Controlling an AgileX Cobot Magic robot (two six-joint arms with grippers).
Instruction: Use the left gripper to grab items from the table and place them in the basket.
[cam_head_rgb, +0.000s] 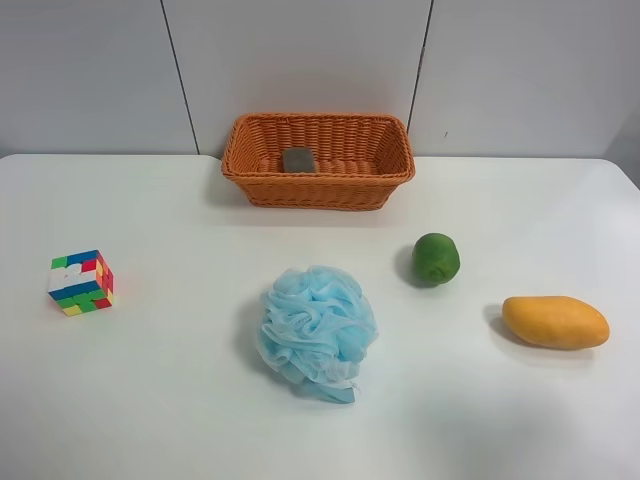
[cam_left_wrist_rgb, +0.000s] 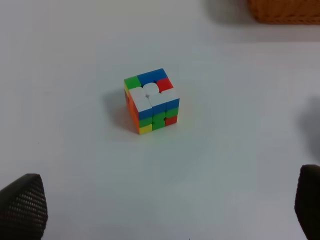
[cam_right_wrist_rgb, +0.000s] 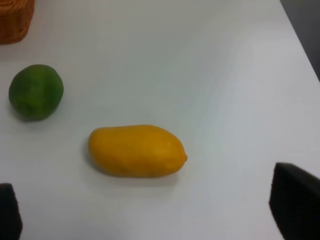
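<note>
The orange wicker basket (cam_head_rgb: 318, 160) stands at the back middle of the white table (cam_head_rgb: 170, 400), with the dark grey block (cam_head_rgb: 299, 160) lying inside it. The puzzle cube (cam_head_rgb: 80, 282) sits at the exterior high view's left and shows in the left wrist view (cam_left_wrist_rgb: 151, 101). The blue bath puff (cam_head_rgb: 316, 330) lies in the middle. The green fruit (cam_head_rgb: 436, 259) and mango (cam_head_rgb: 555, 322) lie to the right and show in the right wrist view (cam_right_wrist_rgb: 36, 92) (cam_right_wrist_rgb: 136, 151). The left gripper (cam_left_wrist_rgb: 165, 210) is open, short of the cube. The right gripper (cam_right_wrist_rgb: 150, 210) is open, short of the mango.
A grey panelled wall (cam_head_rgb: 300, 60) stands behind the table. A corner of the basket shows in the left wrist view (cam_left_wrist_rgb: 285, 12) and in the right wrist view (cam_right_wrist_rgb: 15, 20). The table's edge (cam_right_wrist_rgb: 300, 40) cuts across the top right corner in the right wrist view.
</note>
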